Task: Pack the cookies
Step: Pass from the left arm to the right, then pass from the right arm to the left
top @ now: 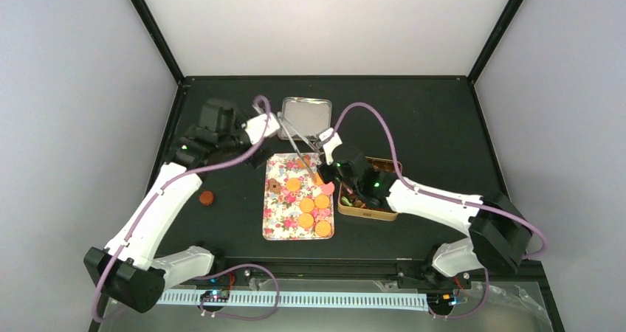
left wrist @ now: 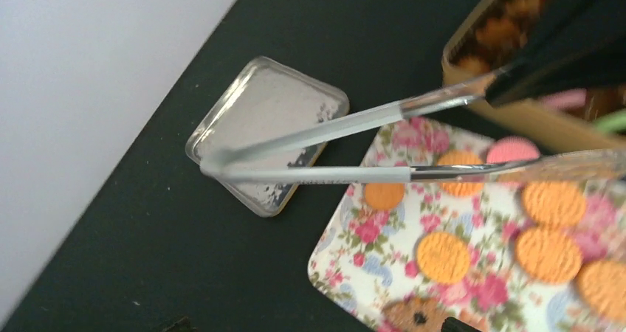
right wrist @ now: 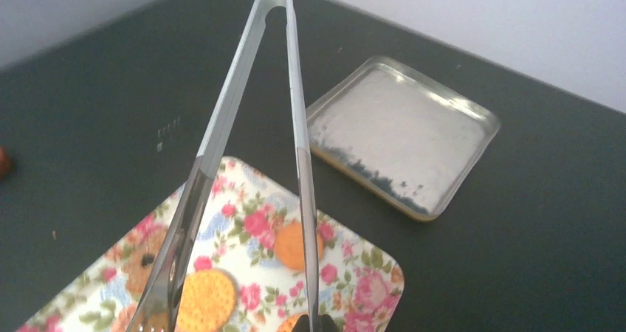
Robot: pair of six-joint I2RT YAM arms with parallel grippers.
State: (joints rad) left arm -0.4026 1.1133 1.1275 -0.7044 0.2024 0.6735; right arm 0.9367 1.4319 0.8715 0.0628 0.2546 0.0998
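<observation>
So the cookies (top: 306,203) are mostly round orange ones with a ridged, crinkly top. About six of them sit on a floral tray (top: 277,225) in the middle of the table. There's also a pink one (top: 325,190) at the tray's 3 o'clock edge and a brown one with a little face (top: 274,187) up at its 10 o'clock corner. One reddish-brown stray (top: 207,197) lies alone on the table, out at 9 o'clock from the tray.

A gold tin (top: 369,214) sits just beside the tray at 3 o'clock. It has brownish pieces inside plus a bit of pink and green, too blurry to sort out. The silver lid (top: 306,114) lies flat at 12 o'clock.

Metal tongs (top: 299,146) reach from the lid down over the tray. The hinge end is up at 11 o'clock and the legs are spread apart. The right gripper (left wrist: 520,81) is clamped closed on one leg. The left gripper (top: 272,127) is up by the hinge end, but I honestly can't tell how its fingers stand.

The table (top: 443,125) is matte black. The walls around it are plain pale grey with black frame posts in the back corners.
</observation>
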